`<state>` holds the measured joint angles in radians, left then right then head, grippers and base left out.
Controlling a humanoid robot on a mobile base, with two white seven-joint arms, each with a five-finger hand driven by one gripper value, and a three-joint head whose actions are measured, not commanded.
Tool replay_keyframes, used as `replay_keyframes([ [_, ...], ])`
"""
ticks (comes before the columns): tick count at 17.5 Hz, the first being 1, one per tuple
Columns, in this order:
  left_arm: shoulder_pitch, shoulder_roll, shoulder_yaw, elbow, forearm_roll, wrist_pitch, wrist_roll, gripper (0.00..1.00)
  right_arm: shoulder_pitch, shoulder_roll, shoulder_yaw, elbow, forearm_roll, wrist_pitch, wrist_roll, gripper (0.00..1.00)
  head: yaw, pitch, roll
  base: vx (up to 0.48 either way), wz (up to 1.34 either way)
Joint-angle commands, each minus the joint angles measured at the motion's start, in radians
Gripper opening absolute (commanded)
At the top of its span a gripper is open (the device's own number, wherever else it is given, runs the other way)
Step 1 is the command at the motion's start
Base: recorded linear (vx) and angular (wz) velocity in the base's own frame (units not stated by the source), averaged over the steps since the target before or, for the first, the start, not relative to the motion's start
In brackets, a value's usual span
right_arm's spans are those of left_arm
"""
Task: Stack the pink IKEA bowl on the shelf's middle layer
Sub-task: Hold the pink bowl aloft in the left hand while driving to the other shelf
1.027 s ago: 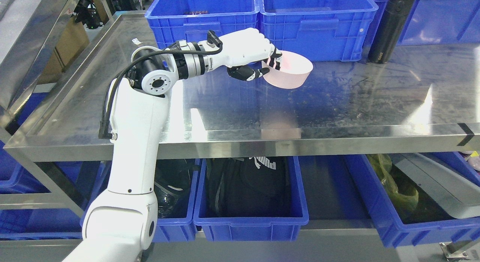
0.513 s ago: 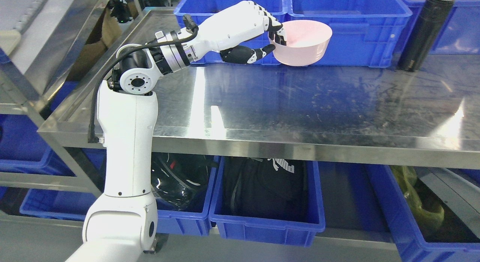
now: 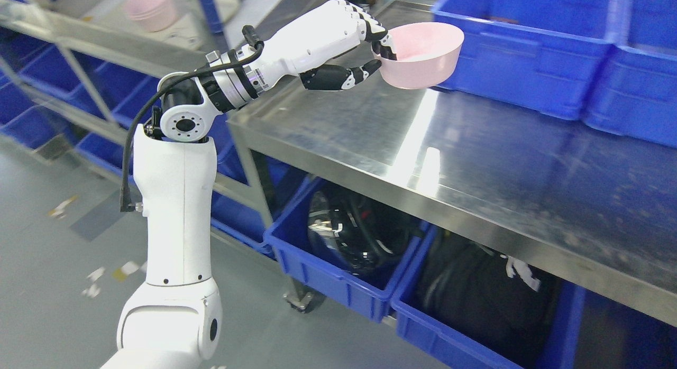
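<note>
My left hand (image 3: 376, 52) holds a pink bowl (image 3: 423, 57) by its near rim, fingers over the edge and thumb under it. The bowl hangs upright in the air above the steel table (image 3: 476, 163), close to its back left corner. A stack of pink bowls (image 3: 151, 8) stands on a steel shelf (image 3: 100, 33) at the upper left, blurred. The right arm does not show.
Blue crates (image 3: 534, 57) line the back of the table at the upper right. More blue bins (image 3: 338, 284) with dark items sit under the table. Blue bins (image 3: 100, 147) also fill the shelf's lower level. Grey floor (image 3: 47, 263) lies at the lower left.
The bowl went from held above the table to lifted higher in my left hand. The whole view has swung left, bringing the shelf and floor into sight.
</note>
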<state>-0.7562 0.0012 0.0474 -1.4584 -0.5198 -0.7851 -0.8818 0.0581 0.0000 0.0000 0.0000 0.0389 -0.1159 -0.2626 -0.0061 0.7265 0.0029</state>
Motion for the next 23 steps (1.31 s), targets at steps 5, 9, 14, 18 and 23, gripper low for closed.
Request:
replay_keyframes([
  [5, 0.009, 0.016, 0.022, -0.022, 0.009, 0.000, 0.003, 0.00, 0.000, -0.017, 0.003, -0.017, 0.001, 0.001, 0.000, 1.00, 0.0000, 0.000, 0.000, 0.029, 1.30],
  [9, 0.009, 0.016, 0.025, -0.022, 0.014, 0.000, 0.004, 0.01, 0.000, -0.017, 0.005, -0.017, -0.001, 0.001, 0.000, 1.00, 0.0000, 0.000, 0.000, 0.052, 1.29],
  [14, 0.009, 0.016, 0.049, -0.026, 0.018, 0.000, 0.010, 0.01, 0.000, -0.017, 0.003, -0.017, 0.001, 0.001, 0.000, 1.00, 0.0000, 0.001, 0.000, 0.066, 0.95],
  [18, 0.009, 0.016, 0.052, -0.031, 0.020, 0.000, 0.010, 0.01, 0.000, -0.017, 0.003, -0.017, 0.001, 0.001, 0.000, 1.00, 0.0000, 0.001, 0.000, 0.098, 0.59],
  [23, 0.009, 0.016, 0.054, -0.065, 0.021, 0.000, 0.010, 0.01, 0.000, -0.017, 0.003, -0.017, 0.001, 0.001, 0.000, 1.00, 0.0000, 0.001, 0.000, 0.179, 0.41],
])
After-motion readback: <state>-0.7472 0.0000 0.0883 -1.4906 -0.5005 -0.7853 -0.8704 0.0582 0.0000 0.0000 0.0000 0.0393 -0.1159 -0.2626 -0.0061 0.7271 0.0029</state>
